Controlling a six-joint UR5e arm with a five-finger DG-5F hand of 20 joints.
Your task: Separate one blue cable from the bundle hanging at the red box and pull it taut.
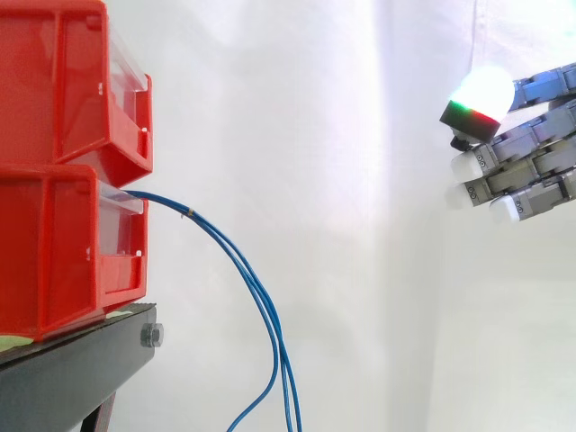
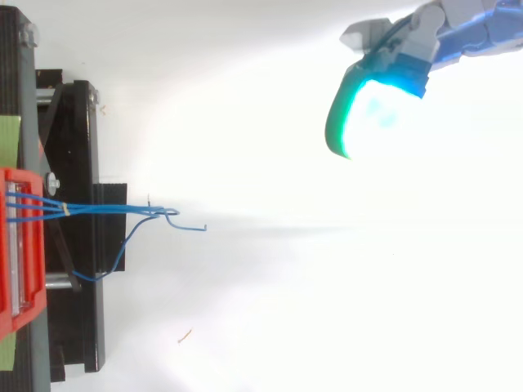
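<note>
A bundle of thin blue cables (image 1: 241, 265) comes out of the lower red bin (image 1: 63, 252) and droops down to the right, out of the side view's bottom edge. From above, the cables (image 2: 106, 211) leave the red bin (image 2: 20, 245) together, held by a small yellow tie, and fan apart at their ends. My hand (image 1: 526, 148) hovers high at the right, well away from the cables, fingers bent and pointing leftwards, holding nothing. In the top view its glowing green pad (image 2: 372, 110) sits at the upper right.
A second red bin (image 1: 63, 81) is stacked above the lower one. Both rest on a black stand (image 1: 81, 355) at the left. A white curtain backs the scene, with open space between hand and bins.
</note>
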